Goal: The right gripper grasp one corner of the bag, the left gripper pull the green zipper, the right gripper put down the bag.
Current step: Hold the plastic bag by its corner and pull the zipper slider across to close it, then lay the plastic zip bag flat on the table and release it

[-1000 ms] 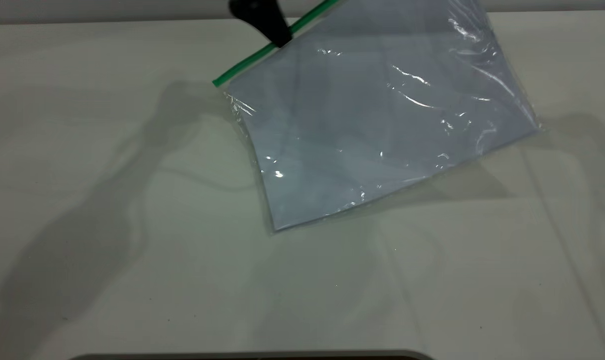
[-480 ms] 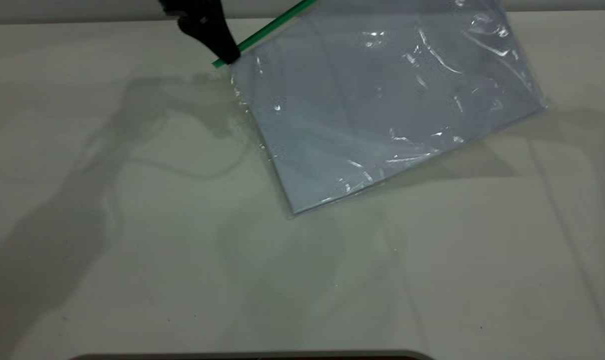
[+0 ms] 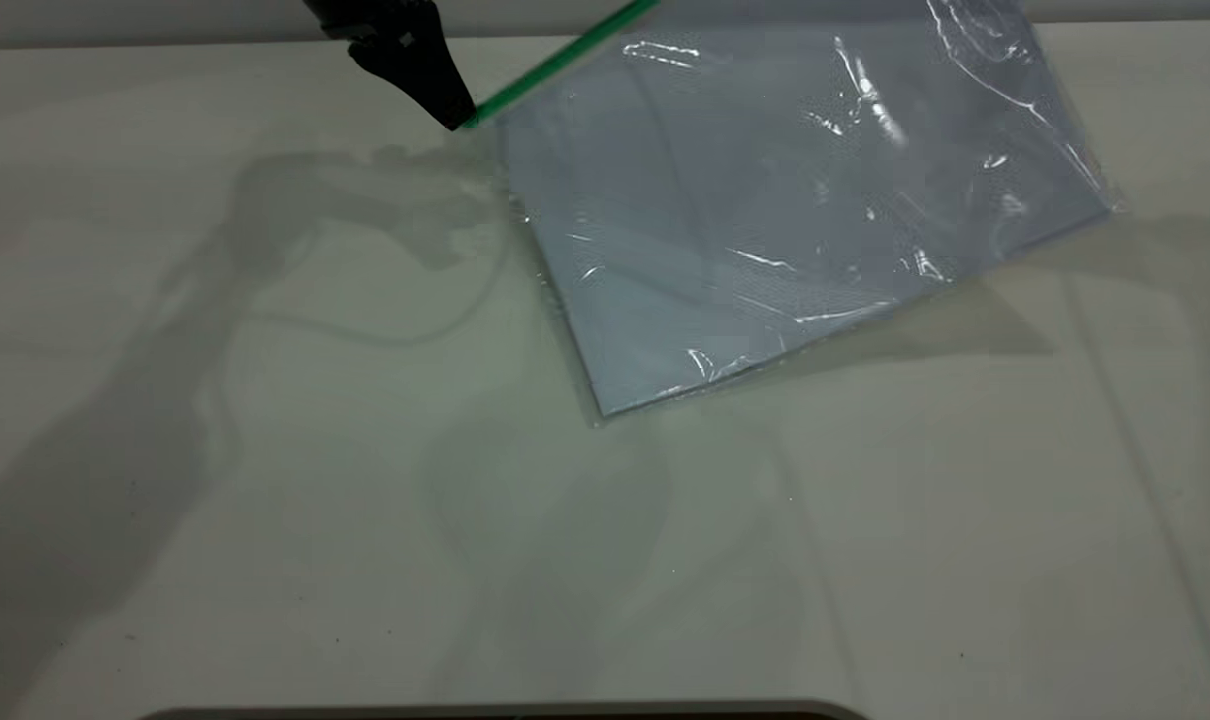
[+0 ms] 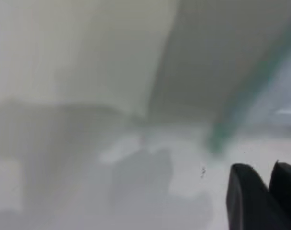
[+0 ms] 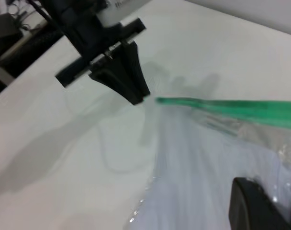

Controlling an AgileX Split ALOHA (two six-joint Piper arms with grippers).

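Your left gripper (image 3: 457, 118) sits slightly open just off the green zipper's (image 3: 555, 62) free end, gripping nothing I can see. The bag (image 3: 785, 220) hangs tilted above the table (image 3: 265, 500); can't tell the right gripper's (image 5: 260, 206) grip. Lower it gently, keeping it flat.

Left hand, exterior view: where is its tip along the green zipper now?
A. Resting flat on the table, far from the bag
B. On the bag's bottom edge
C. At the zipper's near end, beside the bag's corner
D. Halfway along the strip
C: the left hand has its pointed tip at the free end of the green zipper, at the corner of the raised bag.
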